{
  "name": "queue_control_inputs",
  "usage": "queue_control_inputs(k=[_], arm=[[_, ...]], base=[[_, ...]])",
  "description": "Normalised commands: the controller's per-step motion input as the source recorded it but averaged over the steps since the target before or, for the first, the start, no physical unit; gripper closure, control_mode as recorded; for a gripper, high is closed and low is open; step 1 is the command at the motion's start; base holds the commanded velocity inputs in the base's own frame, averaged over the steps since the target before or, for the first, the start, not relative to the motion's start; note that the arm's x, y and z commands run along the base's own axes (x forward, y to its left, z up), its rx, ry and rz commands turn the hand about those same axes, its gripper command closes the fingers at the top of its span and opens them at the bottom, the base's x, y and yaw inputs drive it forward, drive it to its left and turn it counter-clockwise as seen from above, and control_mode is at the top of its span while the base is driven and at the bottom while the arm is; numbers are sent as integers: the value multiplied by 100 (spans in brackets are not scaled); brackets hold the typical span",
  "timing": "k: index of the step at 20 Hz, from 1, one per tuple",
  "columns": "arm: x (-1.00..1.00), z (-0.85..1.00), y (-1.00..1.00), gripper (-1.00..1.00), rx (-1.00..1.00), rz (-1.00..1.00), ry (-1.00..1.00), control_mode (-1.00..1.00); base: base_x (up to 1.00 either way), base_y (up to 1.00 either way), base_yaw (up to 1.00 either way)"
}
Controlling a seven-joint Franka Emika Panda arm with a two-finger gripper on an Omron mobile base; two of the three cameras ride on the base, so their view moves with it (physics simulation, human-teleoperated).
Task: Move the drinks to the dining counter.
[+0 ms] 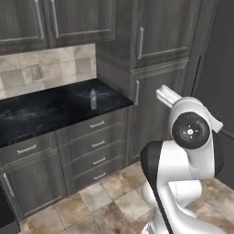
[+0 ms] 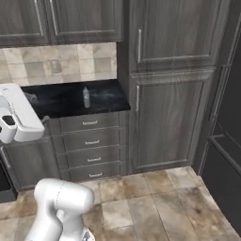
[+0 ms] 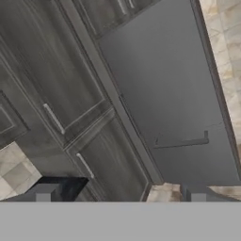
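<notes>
One of the drinks, a slim clear bottle (image 1: 93,99), stands upright near the right end of the black counter with drawers (image 1: 41,114). It also appears in the right base view (image 2: 86,97). My gripper (image 3: 120,194) is open, its fingertips (image 3: 43,193) wide apart with nothing between them. It is raised well away from the bottle and faces the tall cabinet doors and a dark appliance front. The dining counter is out of view.
Dark wood upper cabinets (image 1: 68,20) hang over a tile backsplash (image 1: 50,66). A tall cabinet (image 2: 169,94) stands right of the counter, with a dark appliance (image 2: 226,141) beyond it. Tiled floor (image 2: 155,202) lies in front of the drawers.
</notes>
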Motion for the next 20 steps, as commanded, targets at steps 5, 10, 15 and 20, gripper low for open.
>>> queue_control_inputs(k=[5,10,15,20], arm=[[0,0,0,-100,0,0,0,100],[0,0,0,-100,0,0,0,100],[0,0,0,-100,0,0,0,100],[0,0,0,-100,0,0,0,100]], base=[[3,-54,19],[4,-28,13],[0,-13,30],[8,-5,24]])
